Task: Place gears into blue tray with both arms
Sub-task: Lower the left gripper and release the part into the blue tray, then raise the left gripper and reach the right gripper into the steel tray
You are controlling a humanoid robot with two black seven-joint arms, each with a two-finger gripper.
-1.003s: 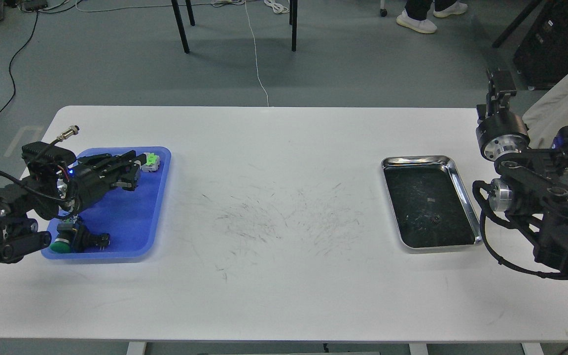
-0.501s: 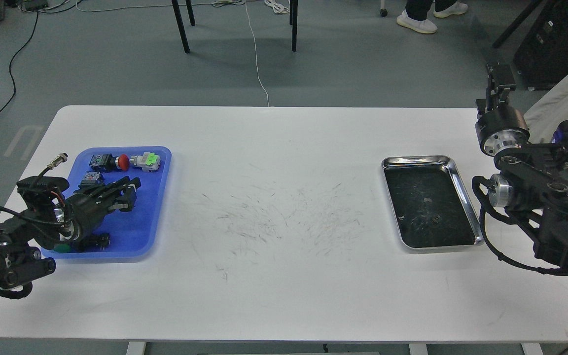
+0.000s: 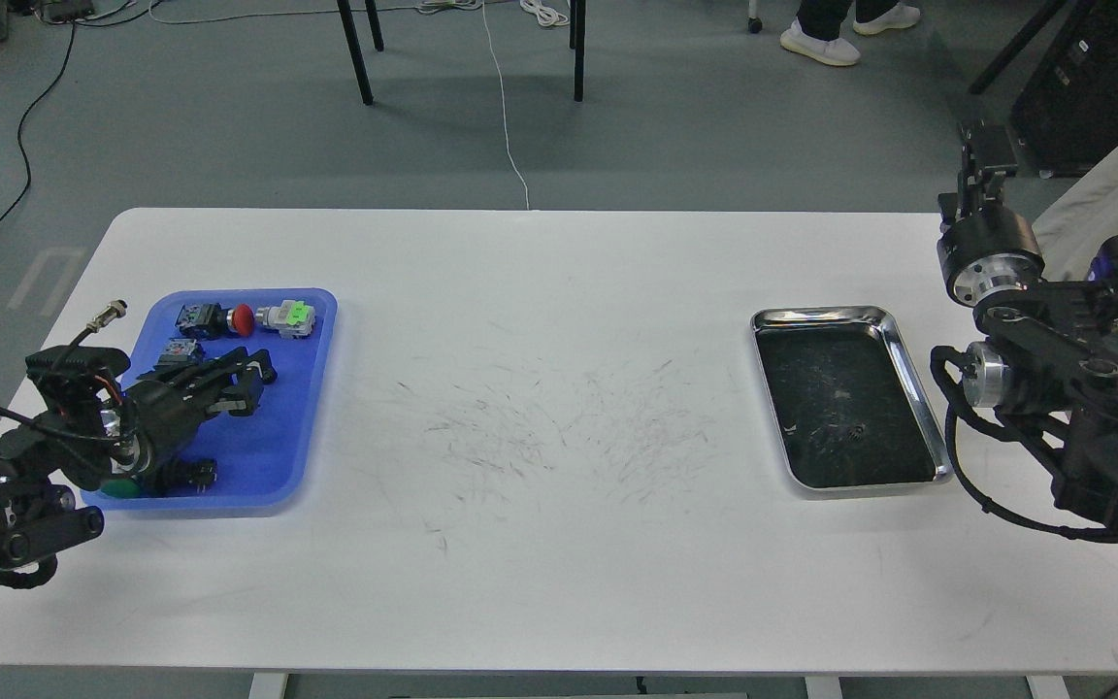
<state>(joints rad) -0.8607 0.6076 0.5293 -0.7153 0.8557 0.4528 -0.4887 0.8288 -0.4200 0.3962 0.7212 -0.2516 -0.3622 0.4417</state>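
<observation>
The blue tray lies at the table's left. My left gripper hovers low over its middle, pointing right, with its two fingers slightly apart and a small black round piece at their tips. One gear shows as a tiny dark toothed wheel on the dark floor of the silver tray at the right. The small black piece in the blue tray is likely a gear; my arm covers part of its floor. My right gripper points up beyond the table's far right edge, too small and dark to read.
The blue tray holds push-button switches: a red-capped one, a green one, a small one and a black one near the front. The table's middle is scuffed white surface.
My left gripper pulled back toward the near left, uncovering the red and green switches at the tray's far end. The right arm barely shifted.
</observation>
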